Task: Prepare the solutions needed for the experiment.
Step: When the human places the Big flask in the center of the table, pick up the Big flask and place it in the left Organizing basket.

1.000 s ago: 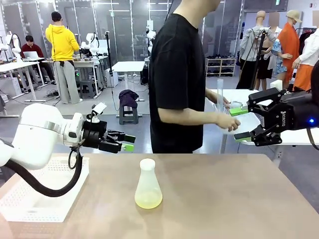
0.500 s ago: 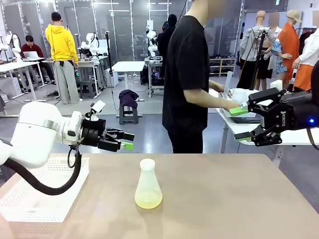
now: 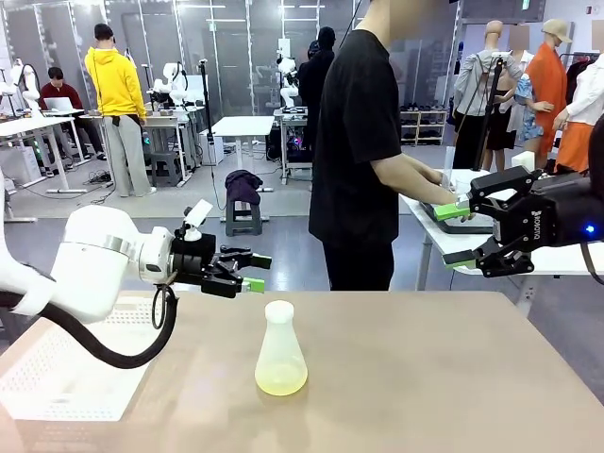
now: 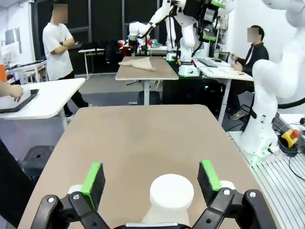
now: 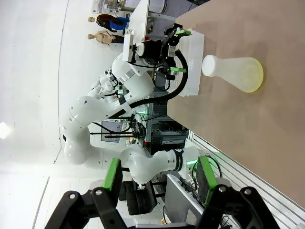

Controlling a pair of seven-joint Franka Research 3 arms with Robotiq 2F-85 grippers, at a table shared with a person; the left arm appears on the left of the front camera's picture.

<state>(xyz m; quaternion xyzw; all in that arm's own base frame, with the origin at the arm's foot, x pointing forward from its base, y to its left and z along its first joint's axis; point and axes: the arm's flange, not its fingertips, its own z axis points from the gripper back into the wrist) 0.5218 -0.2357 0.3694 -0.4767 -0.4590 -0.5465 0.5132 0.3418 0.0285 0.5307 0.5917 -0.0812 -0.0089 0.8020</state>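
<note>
A translucent whitish conical flask (image 3: 280, 349) stands upright mid-table, holding a little pale yellow cloudy solution (image 3: 280, 379) at its base. My left gripper (image 3: 250, 272) hovers open just left of and above the flask's mouth, apart from it. In the left wrist view the flask's white mouth (image 4: 171, 192) sits low between the green pads (image 4: 94, 177), with the gripper (image 4: 151, 176) open. My right gripper (image 3: 462, 231) hangs open off the table's far right, well away from the flask. The right wrist view, rolled sideways, shows the flask (image 5: 236, 71) far beyond that open gripper (image 5: 159, 179).
A white perforated tray (image 3: 66, 368) lies on the table's left side under my left arm. A person in a black shirt (image 3: 363, 142) stands beyond the far edge, hands on a side table (image 3: 444, 196) at the right. Bare tabletop (image 3: 434, 377) spreads right of the flask.
My left arm has moved right and slightly down, bringing its open gripper closer to the flask. The person stepped right to the side table. The right arm stayed still.
</note>
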